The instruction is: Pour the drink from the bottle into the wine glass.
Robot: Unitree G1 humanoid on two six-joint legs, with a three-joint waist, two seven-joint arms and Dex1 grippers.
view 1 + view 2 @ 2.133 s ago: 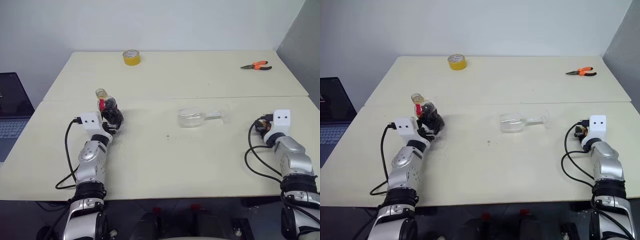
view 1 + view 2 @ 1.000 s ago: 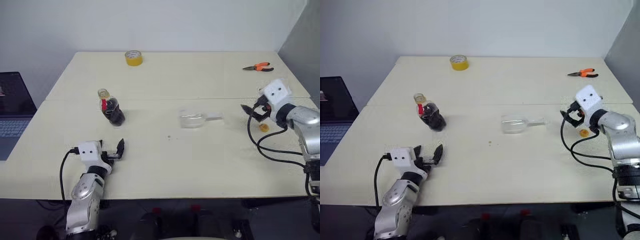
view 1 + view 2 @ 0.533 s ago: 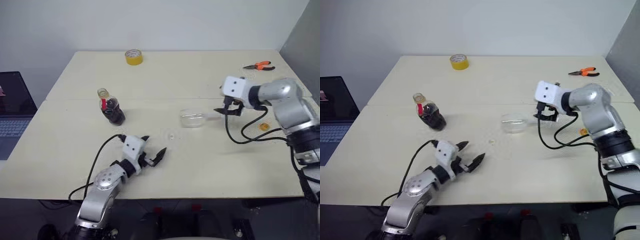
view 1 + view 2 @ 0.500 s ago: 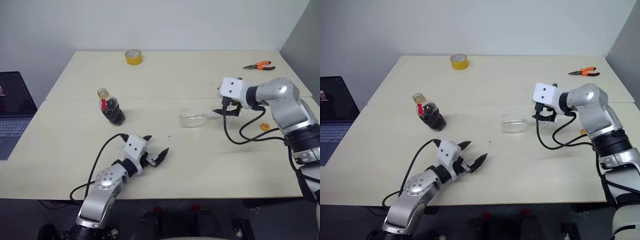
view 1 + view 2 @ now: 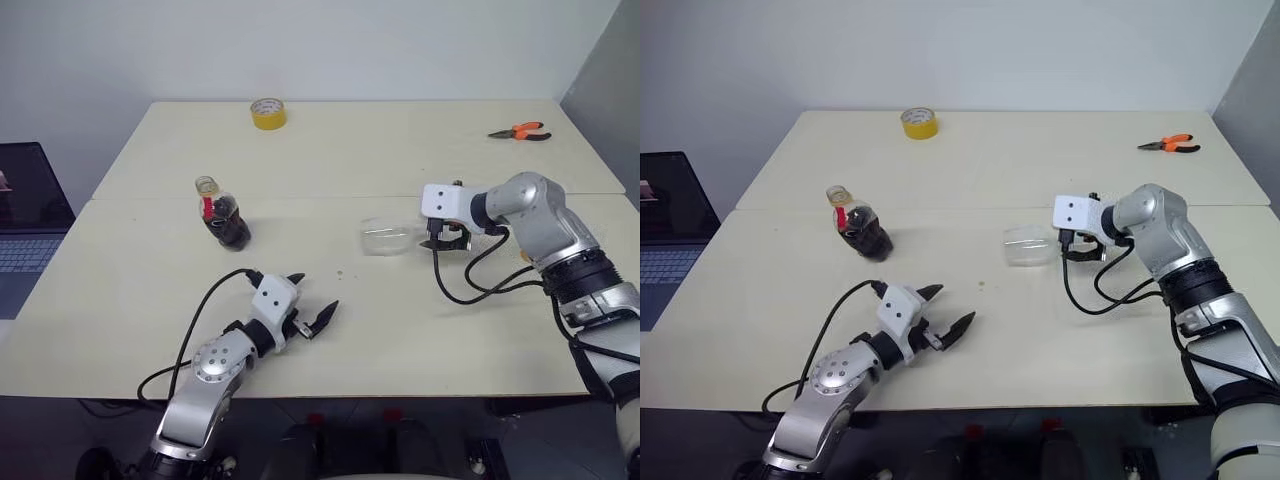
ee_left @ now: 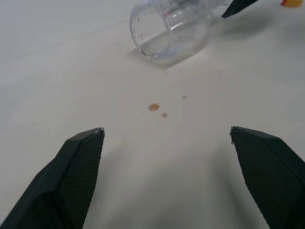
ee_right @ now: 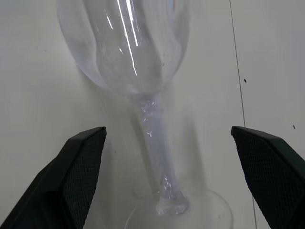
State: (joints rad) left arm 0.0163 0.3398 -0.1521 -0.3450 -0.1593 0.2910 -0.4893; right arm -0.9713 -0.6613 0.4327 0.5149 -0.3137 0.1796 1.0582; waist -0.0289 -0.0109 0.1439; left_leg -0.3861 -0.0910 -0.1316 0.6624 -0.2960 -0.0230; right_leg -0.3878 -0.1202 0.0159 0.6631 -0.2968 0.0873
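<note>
Wine glass: the clear stemmed wine glass [image 5: 388, 238] lies on its side near the middle of the pale cream counter [image 5: 400, 160], its open mouth toward the robot's left, its stem toward the right arm.
Bottle: the small squat clear plastic bottle [image 5: 224, 215] with a red neck label stands upright on the robot's left half of the counter, well apart from the glass; the dark, nearly black drink [image 5: 231, 229] fills its rounded lower body.
Right pincer: the right pincer [image 5: 441, 240] hangs just over the glass's stem with its two black fingers spread wide, grasping nothing.
Left pincer: the left pincer [image 5: 311, 302] is low over the near part of the counter, fingers released and wide apart, empty, pointing toward the glass.
Right wrist view adds: the thin stem [image 7: 153, 126] runs up between the two spread fingers [image 7: 83, 171], clear of both, with the round foot at the near end and the bowl beyond; a dark seam in the counter passes beside the glass.
Left wrist view adds: a few small brown drops [image 6: 153, 107] lie on the counter between the pincer and the glass's rim, and a black fingertip of the other pincer shows past the bowl.
Surface: two cream counter tops meet along a seam; a yellow tape roll [image 5: 266, 113] sits at the far edge and orange-handled pliers [image 5: 518, 131] at the far right.
Room: a plain white wall stands behind; an open laptop [image 5: 30, 215] is at the robot's left.
</note>
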